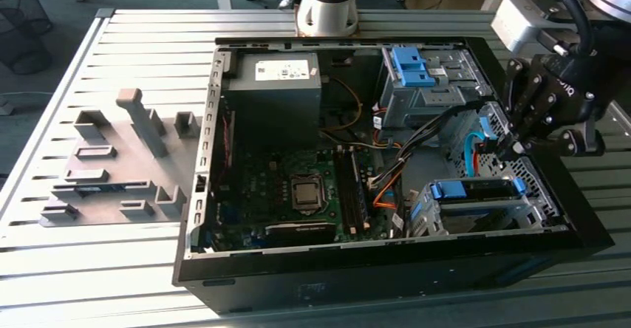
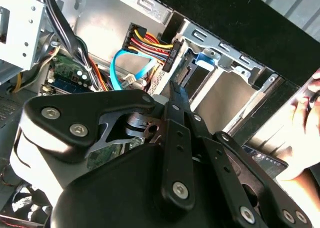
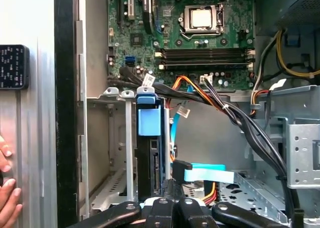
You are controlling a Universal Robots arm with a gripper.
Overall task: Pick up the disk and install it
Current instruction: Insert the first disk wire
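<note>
The disk (image 1: 478, 190) sits edge-up in the metal drive cage (image 1: 434, 213) at the near right corner of the open computer case, its blue frame on top. In the first wrist view the disk (image 3: 149, 163) shows as a dark edge under a blue tab, inside the cage (image 3: 115, 96). My gripper (image 1: 513, 149) hangs just above the far end of the cage, beside a light blue cable (image 1: 480, 147). Its fingers (image 3: 161, 208) lie close together and appear shut with nothing between them. In the second wrist view the gripper (image 2: 175, 93) points at a cable plug.
A taller blue bracket (image 1: 409, 66) and a dark grey box (image 1: 276, 73) stand at the case's far side. Bundled cables (image 3: 225, 108) cross beside the cage. A person's hand (image 3: 5, 188) rests outside the case wall. A grey fixture plate (image 1: 108, 165) lies on the exterior view's left.
</note>
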